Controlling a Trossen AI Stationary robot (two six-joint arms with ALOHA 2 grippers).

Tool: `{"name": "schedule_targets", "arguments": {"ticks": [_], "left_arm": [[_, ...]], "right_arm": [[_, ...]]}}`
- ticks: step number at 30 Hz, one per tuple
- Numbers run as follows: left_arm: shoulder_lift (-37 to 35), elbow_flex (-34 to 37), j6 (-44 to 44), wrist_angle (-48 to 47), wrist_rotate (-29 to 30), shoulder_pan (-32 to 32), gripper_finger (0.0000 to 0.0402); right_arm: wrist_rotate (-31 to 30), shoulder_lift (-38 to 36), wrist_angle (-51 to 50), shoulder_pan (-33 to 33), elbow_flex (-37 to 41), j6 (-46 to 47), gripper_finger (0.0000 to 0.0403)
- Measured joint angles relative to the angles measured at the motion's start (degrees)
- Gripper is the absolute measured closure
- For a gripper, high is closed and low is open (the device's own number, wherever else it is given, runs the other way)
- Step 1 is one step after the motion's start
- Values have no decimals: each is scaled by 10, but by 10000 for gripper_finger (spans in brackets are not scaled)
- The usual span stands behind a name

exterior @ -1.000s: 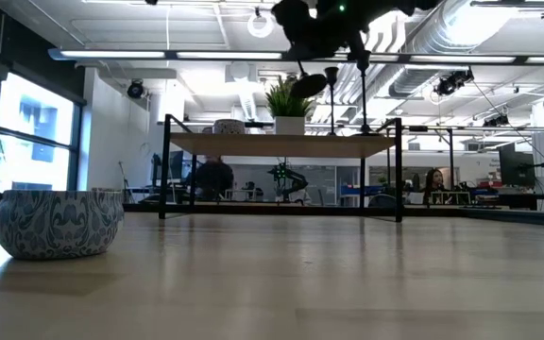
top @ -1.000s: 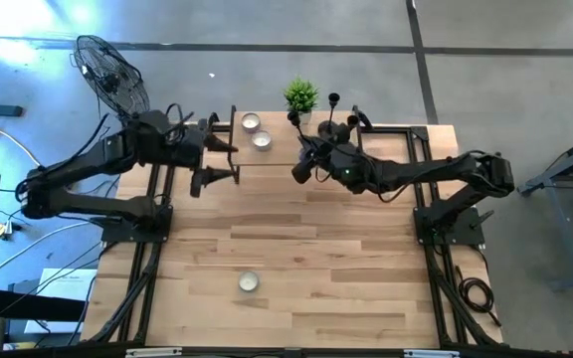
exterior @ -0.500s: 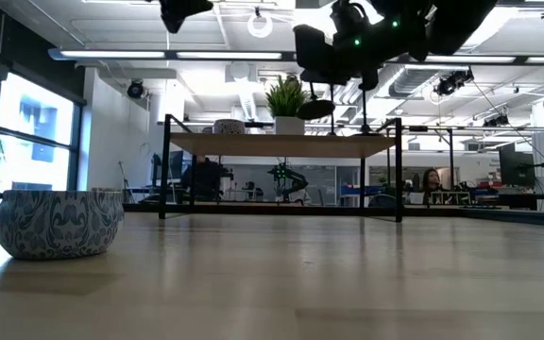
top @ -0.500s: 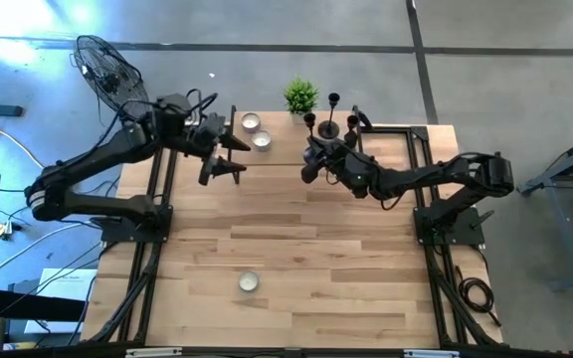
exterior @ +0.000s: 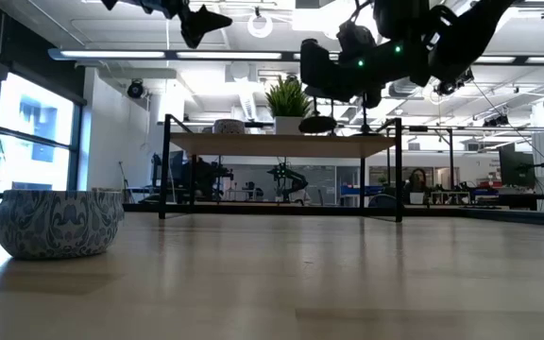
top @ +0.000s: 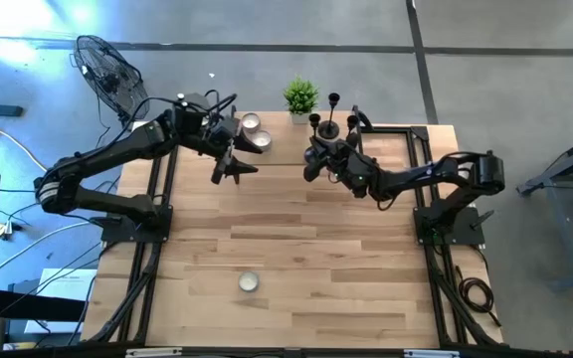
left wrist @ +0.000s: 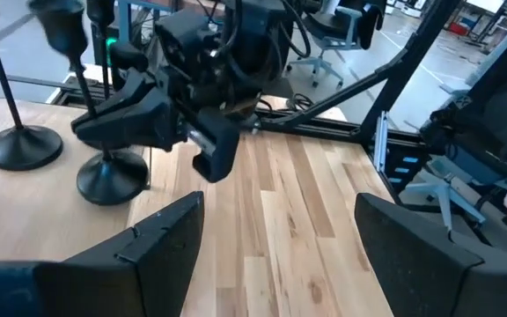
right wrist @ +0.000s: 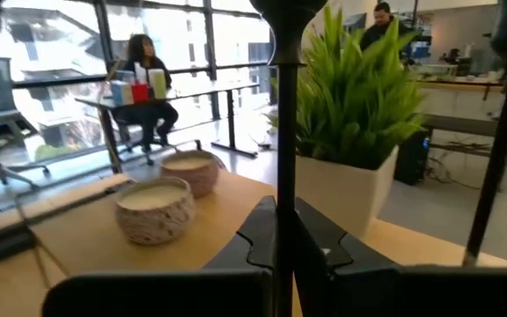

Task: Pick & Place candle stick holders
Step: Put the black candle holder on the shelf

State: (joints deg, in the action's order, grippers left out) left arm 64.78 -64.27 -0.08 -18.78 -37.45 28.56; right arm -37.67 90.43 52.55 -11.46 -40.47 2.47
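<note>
Three black candlestick holders stand close together at the far edge, on or over a raised wooden shelf (exterior: 253,144). My right gripper (top: 312,157) is shut on the nearest holder (top: 315,120). That holder's round base (exterior: 317,123) is just over the shelf top; I cannot tell whether it touches. The other two holders (top: 333,100) (top: 352,122) stand on their bases behind it. My left gripper (top: 246,157) is open and empty in the air left of them. In its wrist view (left wrist: 280,255) I see the right gripper and two holder bases (left wrist: 20,145) (left wrist: 108,180). My right gripper pinches the holder's slim stem (right wrist: 282,189) between its two fingers, on the stem's lower part. The fingers come about level from the table's right and lie across the stem. The holder stands upright in the hold, its cup (right wrist: 289,9) above and its base below the fingers.
A potted plant (top: 300,96) and two white candle bowls (top: 251,121) (top: 263,140) stand on the shelf beside the holders. A third patterned candle bowl (top: 249,281) (exterior: 59,222) sits on the table near the front. People sit in the room beyond.
My right gripper has gone down and toward the far edge with the holder, which has come from tilted to upright and sunk to the shelf top. My left gripper has gone toward the table's right, staying open.
</note>
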Motion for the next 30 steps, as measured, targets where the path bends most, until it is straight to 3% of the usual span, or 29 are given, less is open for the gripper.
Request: {"name": "schedule_targets", "arguments": {"ticks": [10,24,30], "left_arm": [[0,0,-4,19,-13,38,113],[0,0,9,24,-16,38,113],[4,0,13,25,-12,38,113]], "right_arm": [[4,36,32,-13,-1,-13,396],[-10,36,27,-17,-1,-33,395],[-9,38,7,-17,0,-28,362]]}}
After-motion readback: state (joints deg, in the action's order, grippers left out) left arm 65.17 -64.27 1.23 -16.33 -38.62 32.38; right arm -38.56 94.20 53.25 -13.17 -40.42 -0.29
